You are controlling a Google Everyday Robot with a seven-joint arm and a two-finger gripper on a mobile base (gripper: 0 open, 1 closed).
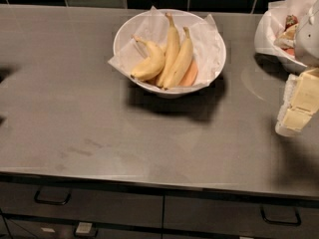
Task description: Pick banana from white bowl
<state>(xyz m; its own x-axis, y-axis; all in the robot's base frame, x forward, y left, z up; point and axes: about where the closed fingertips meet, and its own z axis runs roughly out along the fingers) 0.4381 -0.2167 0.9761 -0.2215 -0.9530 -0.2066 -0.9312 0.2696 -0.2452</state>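
Grey counter (pixel 99 133) fills the view, drawers along its front. White bowl (pixel 116 40) sits at 12 o'clock on it, with a crumpled paper liner (pixel 205 40). Second bowl (pixel 261 36) at 2 o'clock, cut off by the edge. Gripper (pixel 298 106) at 3 o'clock, above the counter and well apart from the white bowl; apart or together: cannot tell. Three bananas (pixel 172 54) lie in the white bowl, stems toward 12, orange piece (pixel 190 74) touching them at 4 o'clock.

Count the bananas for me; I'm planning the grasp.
3, all in the white bowl: left banana, middle banana, right banana. Others may hide underneath. The pincer is at the right edge.
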